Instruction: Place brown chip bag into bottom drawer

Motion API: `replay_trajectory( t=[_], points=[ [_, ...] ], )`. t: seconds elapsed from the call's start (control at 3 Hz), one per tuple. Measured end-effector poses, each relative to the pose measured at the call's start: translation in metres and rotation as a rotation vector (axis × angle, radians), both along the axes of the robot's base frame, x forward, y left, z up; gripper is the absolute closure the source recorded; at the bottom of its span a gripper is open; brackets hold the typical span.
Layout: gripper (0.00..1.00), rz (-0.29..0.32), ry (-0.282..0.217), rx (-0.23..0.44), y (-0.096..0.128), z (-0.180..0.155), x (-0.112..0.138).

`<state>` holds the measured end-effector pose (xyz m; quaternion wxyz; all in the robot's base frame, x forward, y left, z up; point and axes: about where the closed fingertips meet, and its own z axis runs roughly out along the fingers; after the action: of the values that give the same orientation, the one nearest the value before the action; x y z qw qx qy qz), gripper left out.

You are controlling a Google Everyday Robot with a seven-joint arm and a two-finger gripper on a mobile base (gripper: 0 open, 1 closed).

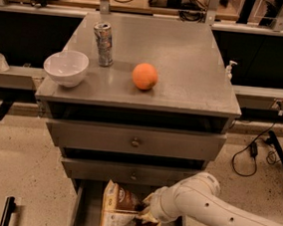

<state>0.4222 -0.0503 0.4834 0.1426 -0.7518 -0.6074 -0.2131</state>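
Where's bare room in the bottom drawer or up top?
Grey bottom drawer: a bare strip left of the brown crinkly chip bag; the hand, at the bag, hides the right. Cabinet top: free right of the orange ball; white bowl and silver can crowd the left.

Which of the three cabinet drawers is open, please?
The bottom drawer: pulled out, with the brown chip bag and the gripper over it. The knobbed top drawer and middle drawer are closed.
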Motion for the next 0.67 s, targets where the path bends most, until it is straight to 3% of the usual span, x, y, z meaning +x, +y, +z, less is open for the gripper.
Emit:
replay_trajectory(
  t=[0.33, 0.67],
  points=[
    [1.0, -0.021, 0.028, -0.025, -0.024, -0.072, 0.009],
    [1.0, -0.039, 0.026, -0.046, -0.041, -0.127, 0.018]
  ],
)
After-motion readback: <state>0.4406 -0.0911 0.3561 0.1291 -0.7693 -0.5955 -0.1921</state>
